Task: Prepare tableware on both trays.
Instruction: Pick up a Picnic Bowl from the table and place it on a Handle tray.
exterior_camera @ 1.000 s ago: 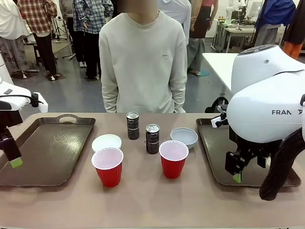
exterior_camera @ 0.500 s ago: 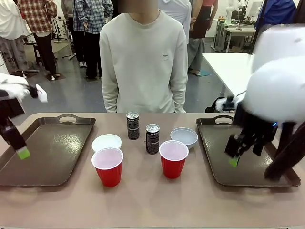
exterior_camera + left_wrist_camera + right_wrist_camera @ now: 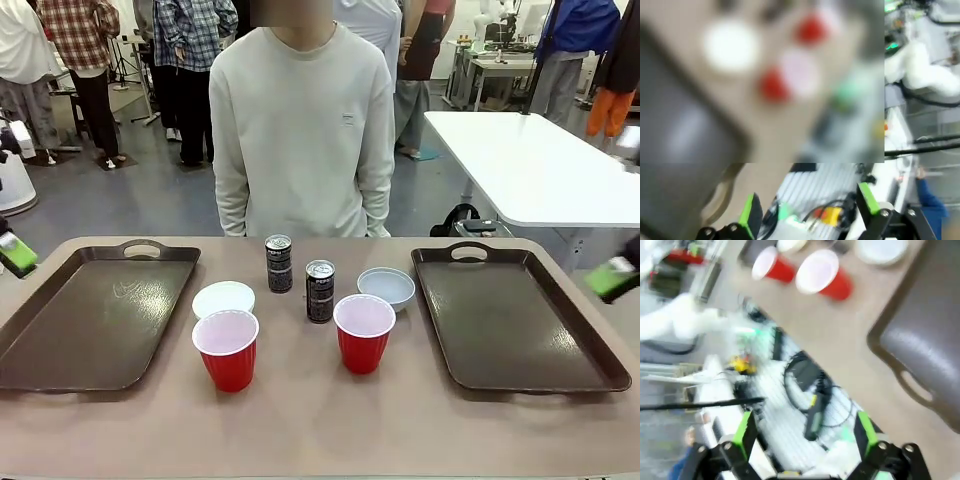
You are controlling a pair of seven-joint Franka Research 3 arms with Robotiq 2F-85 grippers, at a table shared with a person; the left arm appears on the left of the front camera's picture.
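Two red cups (image 3: 227, 348) (image 3: 364, 332), two black cans (image 3: 279, 263) (image 3: 320, 291) and two white bowls (image 3: 223, 298) (image 3: 386, 287) stand grouped at the table's middle. They sit between the left tray (image 3: 100, 320) and the right tray (image 3: 520, 325), and both trays are bare. My left gripper (image 3: 15, 252) shows a green pad at the left edge, off the tray. My right gripper (image 3: 612, 277) shows a pad at the right edge. In the blurred wrist views the left gripper (image 3: 809, 207) and the right gripper (image 3: 805, 432) stand open, with nothing between the fingers.
A person in a pale sweater (image 3: 300, 130) stands at the far side, hands out of sight. A white table (image 3: 530, 165) stands behind on the right. Cables and gear (image 3: 805, 385) lie below the table's near edge.
Both arms have pulled back from above the trays. The left went up and to the left edge, the right out to the right edge. The tableware has not moved.
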